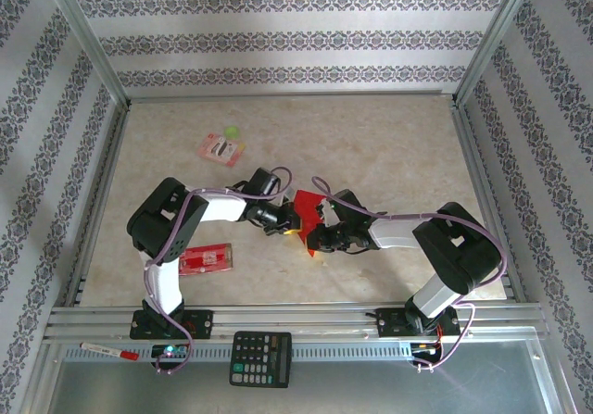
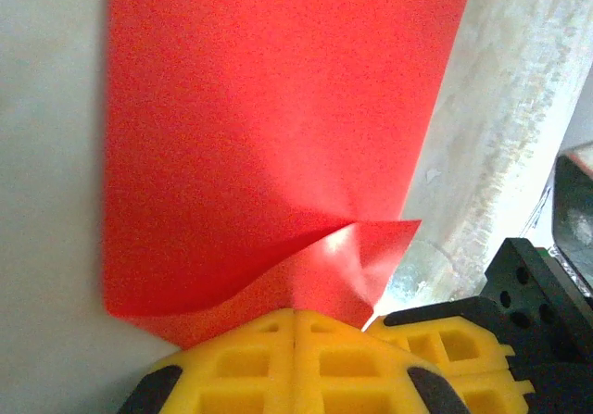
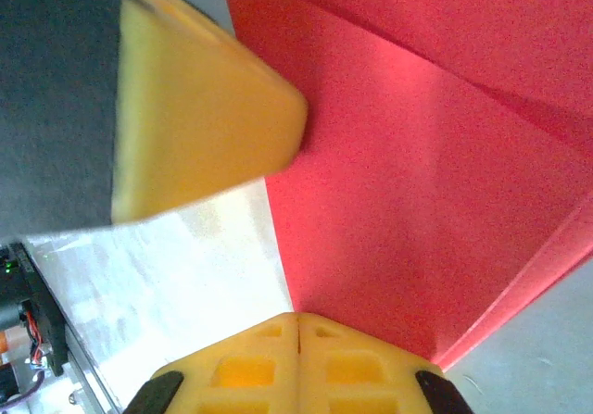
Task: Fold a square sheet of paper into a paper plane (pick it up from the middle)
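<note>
The square sheet of paper (image 1: 309, 203) is bright red and lies on the table's middle, held between both grippers. In the left wrist view the paper (image 2: 278, 127) spreads upward from my left gripper (image 2: 295, 310), whose yellow jaws are shut on its lower edge beside a creased, turned-over corner. My right gripper (image 3: 298, 316) is shut on another edge of the paper (image 3: 426, 201), which carries a diagonal fold line. From above, the left gripper (image 1: 289, 218) and right gripper (image 1: 311, 236) almost touch. The paper plane is out of view as a finished shape.
A red packet with white print (image 1: 206, 259) lies by the left arm. A pink packet (image 1: 220, 146) and a green piece (image 1: 232, 133) sit at the back left. A calculator (image 1: 260, 358) and a marker (image 1: 109, 350) rest on the front rail.
</note>
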